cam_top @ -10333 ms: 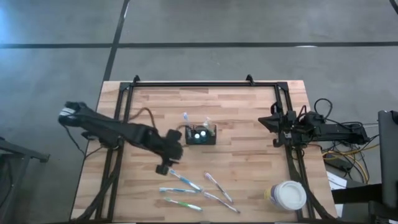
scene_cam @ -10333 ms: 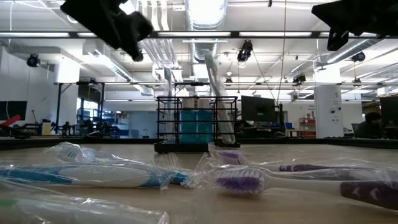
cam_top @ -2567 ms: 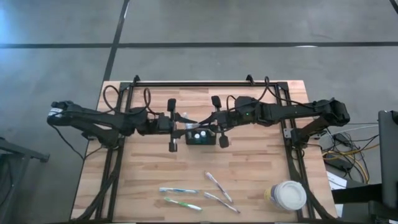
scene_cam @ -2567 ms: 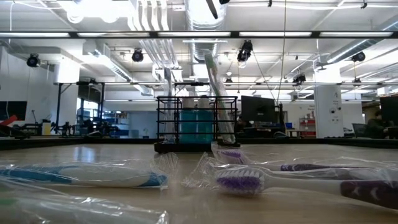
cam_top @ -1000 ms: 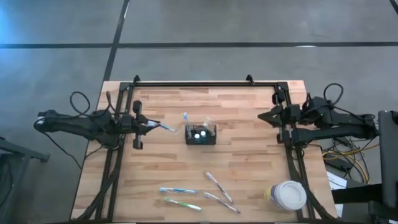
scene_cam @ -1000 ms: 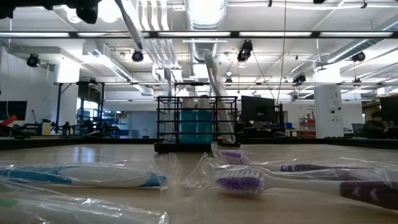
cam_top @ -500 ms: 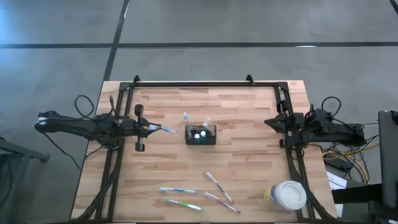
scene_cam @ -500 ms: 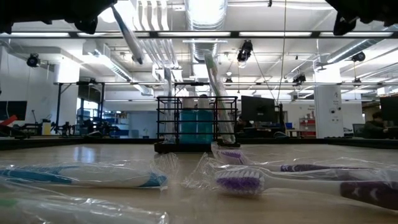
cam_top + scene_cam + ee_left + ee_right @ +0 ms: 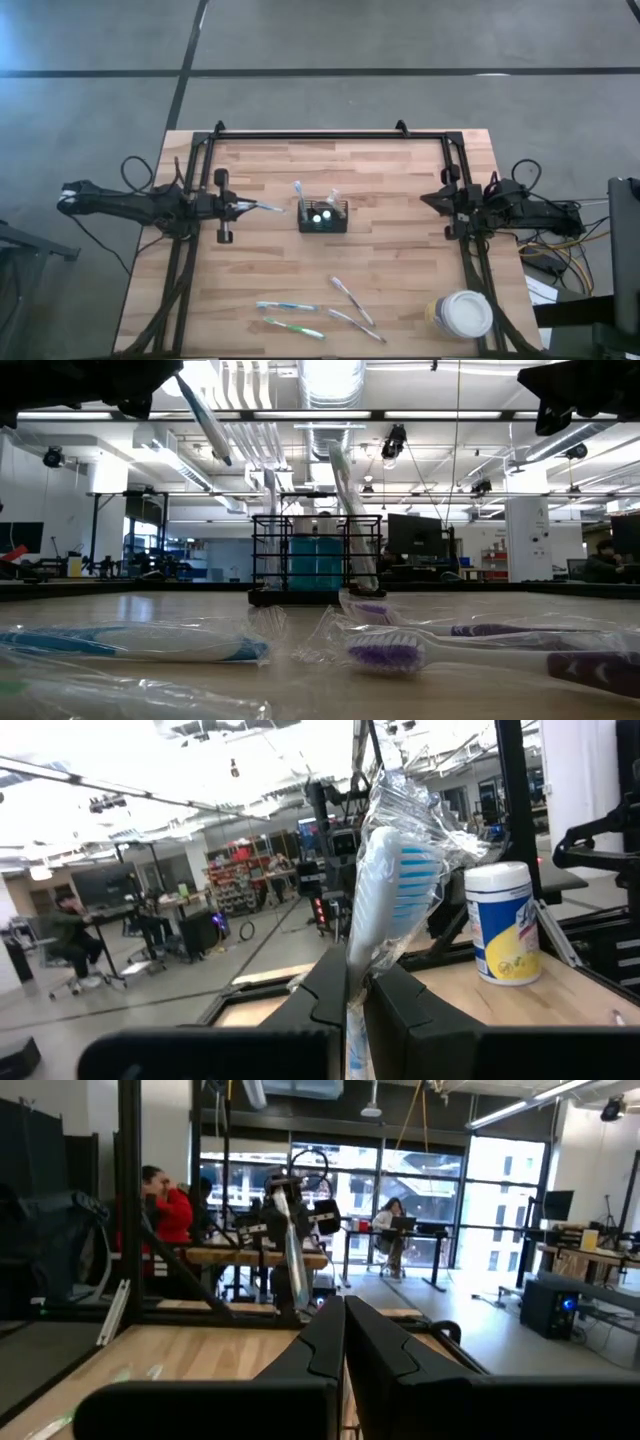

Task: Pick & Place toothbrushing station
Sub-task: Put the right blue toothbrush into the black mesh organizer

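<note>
Left end effector is pinching a wrapped blue toothbrush, with the mesh caddy sitting just ahead of it. Right end effector is idling closed and empty, well off. Four brushes are still lying on the desk, so maybe a third done.

The left gripper hangs over the wooden table, pinched on what looks like a wrapped toothbrush pointing at the black caddy just beyond its tips. The right gripper waits closed at the far edge.
</note>
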`<state>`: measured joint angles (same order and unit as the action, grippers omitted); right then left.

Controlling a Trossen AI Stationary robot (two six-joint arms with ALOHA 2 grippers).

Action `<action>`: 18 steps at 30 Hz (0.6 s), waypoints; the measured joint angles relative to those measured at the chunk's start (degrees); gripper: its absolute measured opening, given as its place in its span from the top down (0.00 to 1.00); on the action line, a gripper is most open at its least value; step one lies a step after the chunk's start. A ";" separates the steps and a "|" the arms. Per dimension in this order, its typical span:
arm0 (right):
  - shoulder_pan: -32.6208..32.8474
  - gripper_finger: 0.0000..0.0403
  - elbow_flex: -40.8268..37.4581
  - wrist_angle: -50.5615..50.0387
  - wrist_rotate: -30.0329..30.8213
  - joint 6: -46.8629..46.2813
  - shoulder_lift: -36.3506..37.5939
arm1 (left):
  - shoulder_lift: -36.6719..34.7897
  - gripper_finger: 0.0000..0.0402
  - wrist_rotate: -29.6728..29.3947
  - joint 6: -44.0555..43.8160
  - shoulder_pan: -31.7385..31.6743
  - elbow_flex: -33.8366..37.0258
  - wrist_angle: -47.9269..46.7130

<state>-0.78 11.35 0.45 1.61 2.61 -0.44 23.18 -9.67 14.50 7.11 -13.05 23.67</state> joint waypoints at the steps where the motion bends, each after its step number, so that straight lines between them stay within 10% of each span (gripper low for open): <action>1: 0.00 0.98 0.00 -0.09 -0.04 -0.15 0.10 | -0.87 0.96 0.00 0.23 -0.21 0.56 -0.22; 18: 0.00 0.98 -0.02 -0.22 0.05 -0.84 0.36 | -12.51 0.96 3.85 -2.94 -4.22 6.97 -3.31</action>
<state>-0.78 11.33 0.23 1.65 1.76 -0.08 10.67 -5.82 11.56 2.90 -6.09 20.36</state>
